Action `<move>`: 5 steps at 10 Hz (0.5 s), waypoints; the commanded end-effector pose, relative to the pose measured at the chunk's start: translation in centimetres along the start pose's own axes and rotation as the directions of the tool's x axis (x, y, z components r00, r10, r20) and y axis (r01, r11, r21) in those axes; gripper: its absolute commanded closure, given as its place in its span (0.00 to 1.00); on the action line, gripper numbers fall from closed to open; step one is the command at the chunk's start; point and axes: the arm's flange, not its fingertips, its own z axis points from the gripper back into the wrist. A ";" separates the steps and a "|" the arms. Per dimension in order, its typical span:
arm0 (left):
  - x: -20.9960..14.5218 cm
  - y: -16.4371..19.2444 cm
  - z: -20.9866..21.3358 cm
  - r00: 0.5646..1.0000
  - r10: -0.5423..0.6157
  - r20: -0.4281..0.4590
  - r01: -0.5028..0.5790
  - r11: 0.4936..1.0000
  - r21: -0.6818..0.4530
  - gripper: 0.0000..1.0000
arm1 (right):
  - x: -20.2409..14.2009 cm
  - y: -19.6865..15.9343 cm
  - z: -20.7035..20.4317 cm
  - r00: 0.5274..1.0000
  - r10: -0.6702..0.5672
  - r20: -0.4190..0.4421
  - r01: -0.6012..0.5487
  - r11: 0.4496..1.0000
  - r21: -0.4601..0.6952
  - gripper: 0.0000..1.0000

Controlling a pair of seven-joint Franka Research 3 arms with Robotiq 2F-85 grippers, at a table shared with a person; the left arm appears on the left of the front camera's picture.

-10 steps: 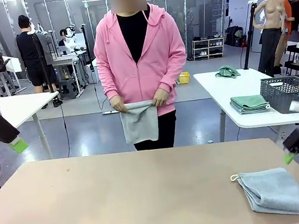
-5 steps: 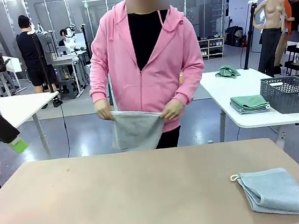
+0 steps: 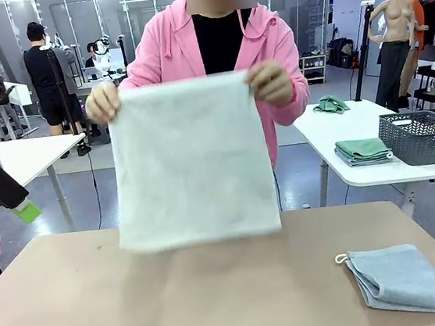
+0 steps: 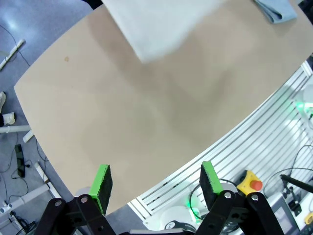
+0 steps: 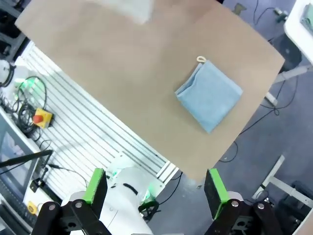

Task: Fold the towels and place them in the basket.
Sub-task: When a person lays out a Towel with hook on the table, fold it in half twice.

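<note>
A person across the table holds the cream-white towel (image 3: 192, 162) spread out by its top corners, its lower edge hanging just over the far side of the tabletop. The pale blue-grey towel (image 3: 399, 277) lies folded at the front right, white loop toward the middle. My left gripper (image 3: 25, 210) hangs open past the table's left edge. From its wrist view the left gripper (image 4: 156, 180) is high above the table, jaws wide, with the cream towel (image 4: 161, 24) far ahead. My right gripper (image 5: 155, 186) is open and high, off to the side of the blue-grey towel (image 5: 209, 95).
A dark grey mesh basket (image 3: 423, 136) stands on a white side table (image 3: 332, 130) at the right, beside folded green towels (image 3: 364, 150). Another white table (image 3: 28, 157) is at the left. Other people stand far behind.
The person has raised the cream towel from waist height and spread it open over the table. My right gripper has pulled out of the front view's right edge. The left arm stays put.
</note>
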 end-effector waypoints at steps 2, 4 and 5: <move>0.2 -0.1 0.2 1.000 0.007 0.003 -0.007 1.000 0.000 0.10 | -0.2 0.4 0.6 1.000 0.012 -0.017 -0.011 1.000 0.028 0.00; 0.2 -0.1 0.2 1.000 0.007 0.003 -0.007 1.000 0.000 0.10 | -0.2 0.4 0.6 1.000 0.012 -0.017 -0.011 1.000 0.028 0.00; 0.2 -0.1 0.2 1.000 0.007 0.003 -0.007 1.000 0.000 0.10 | -0.2 0.4 0.6 1.000 0.012 -0.017 -0.011 1.000 0.028 0.00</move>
